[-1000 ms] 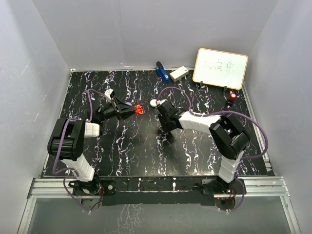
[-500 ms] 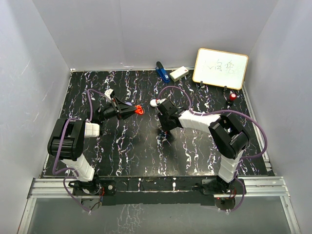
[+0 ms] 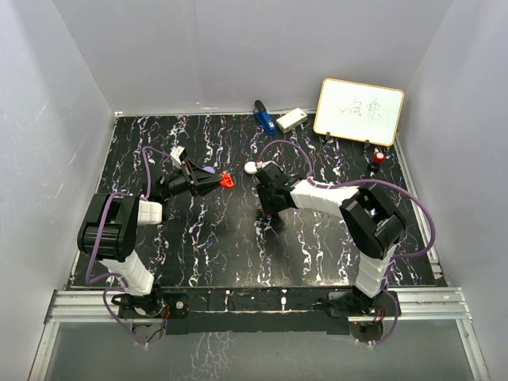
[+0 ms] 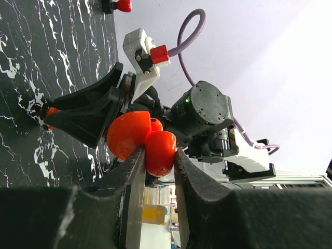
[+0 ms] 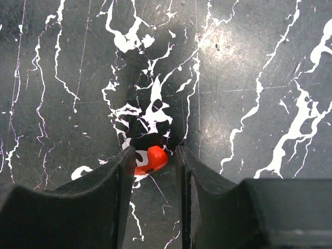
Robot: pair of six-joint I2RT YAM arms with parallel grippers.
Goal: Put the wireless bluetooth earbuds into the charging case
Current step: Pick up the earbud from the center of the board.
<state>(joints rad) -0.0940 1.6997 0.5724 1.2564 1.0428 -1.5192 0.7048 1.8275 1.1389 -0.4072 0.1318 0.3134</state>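
A red charging case hangs open above the table, its two rounded halves side by side. My left gripper is shut on one half. The top view shows this case at the left gripper, left of centre. One small red earbud lies on the black marbled table. My right gripper points down over it, open, with a finger on each side: the left finger is against the earbud and the right one stands apart from it. In the top view the right gripper hides the earbud.
At the back right a small whiteboard leans against the wall, with a red-capped marker in front of it. A blue object and a white box lie at the back edge. Grey walls enclose the table.
The right gripper has opened slightly over the middle of the table. The left arm and the red case have stayed in place.
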